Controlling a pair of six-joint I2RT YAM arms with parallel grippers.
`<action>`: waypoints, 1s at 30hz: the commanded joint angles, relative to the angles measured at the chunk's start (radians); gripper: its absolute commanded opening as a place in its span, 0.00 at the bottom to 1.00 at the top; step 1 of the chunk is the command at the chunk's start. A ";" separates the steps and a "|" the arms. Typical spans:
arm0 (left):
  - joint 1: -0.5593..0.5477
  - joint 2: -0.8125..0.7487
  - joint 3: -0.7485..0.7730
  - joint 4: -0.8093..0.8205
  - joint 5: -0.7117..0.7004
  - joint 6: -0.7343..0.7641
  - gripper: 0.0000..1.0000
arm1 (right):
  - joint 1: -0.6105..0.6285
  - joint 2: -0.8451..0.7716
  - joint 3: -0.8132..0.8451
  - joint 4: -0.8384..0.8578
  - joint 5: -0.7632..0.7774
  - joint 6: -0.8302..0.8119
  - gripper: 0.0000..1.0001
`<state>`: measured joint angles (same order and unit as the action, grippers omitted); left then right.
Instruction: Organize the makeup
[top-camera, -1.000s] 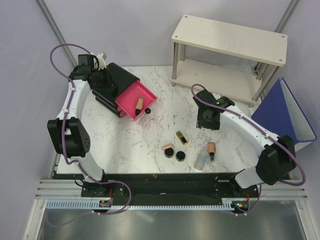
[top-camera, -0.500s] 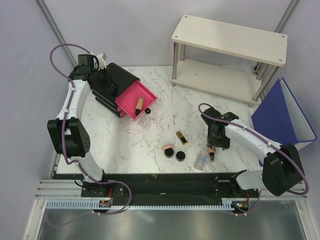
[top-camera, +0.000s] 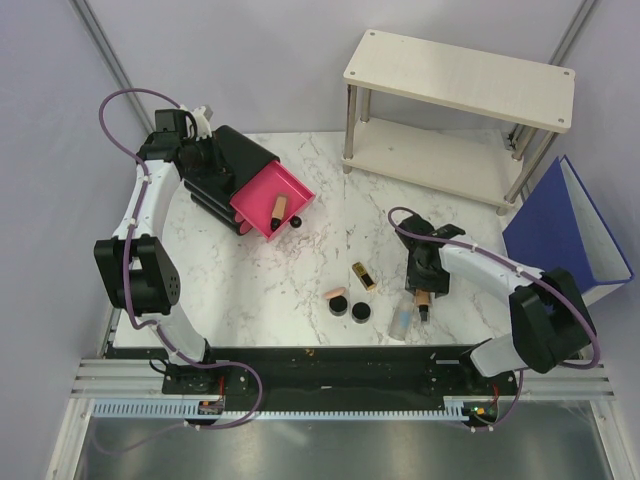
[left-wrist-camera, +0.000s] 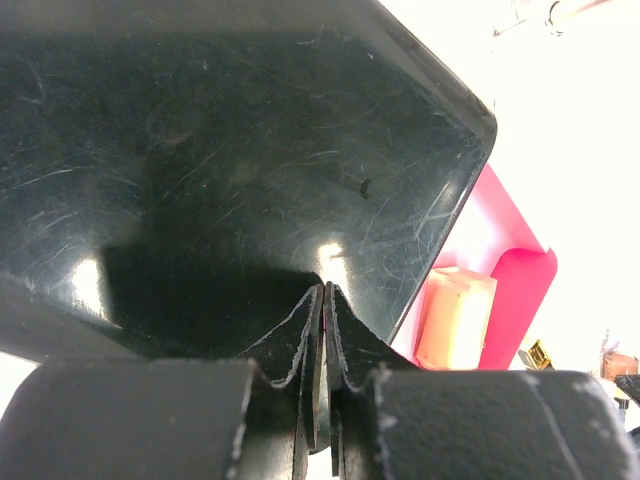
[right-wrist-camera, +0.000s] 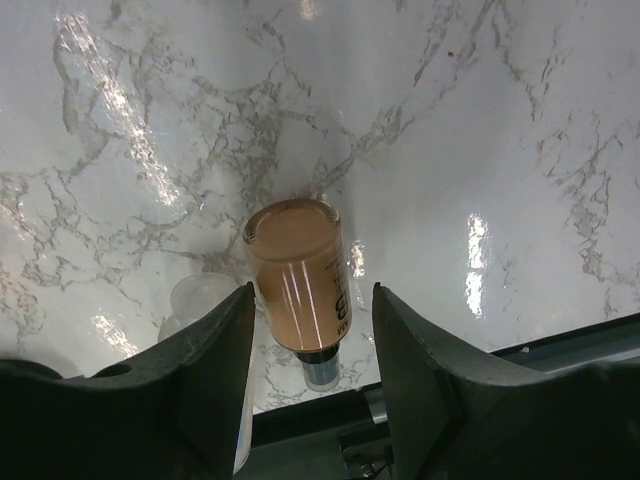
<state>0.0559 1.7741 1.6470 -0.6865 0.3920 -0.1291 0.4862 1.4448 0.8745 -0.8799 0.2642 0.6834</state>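
Peach and shiny, the little bottle (right-wrist-camera: 297, 275) lies on the marble table (right-wrist-camera: 480, 120), low and right of the middle in the top view. Your right pincer (right-wrist-camera: 312, 292) is spread open, with one finger on each side of the bottle. A clear tube (top-camera: 403, 320) lies just left of it. Your left pincer (left-wrist-camera: 322, 305) is squeezed tight on nothing, right at the black box (left-wrist-camera: 200, 150) in the upper left. The pink drawer (top-camera: 262, 195) sticks out with another peach tube (top-camera: 280, 208) inside.
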 joint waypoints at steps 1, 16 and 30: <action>0.004 0.068 -0.075 -0.208 -0.081 0.059 0.12 | -0.011 -0.001 -0.009 0.030 0.027 -0.004 0.57; 0.002 0.070 -0.073 -0.209 -0.090 0.063 0.12 | -0.026 0.049 -0.005 0.102 0.036 -0.019 0.00; 0.004 0.059 -0.081 -0.209 -0.090 0.063 0.12 | -0.034 0.255 0.746 -0.022 -0.020 -0.142 0.00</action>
<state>0.0559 1.7714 1.6424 -0.6819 0.3935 -0.1280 0.4522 1.6276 1.4345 -0.8936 0.3202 0.5671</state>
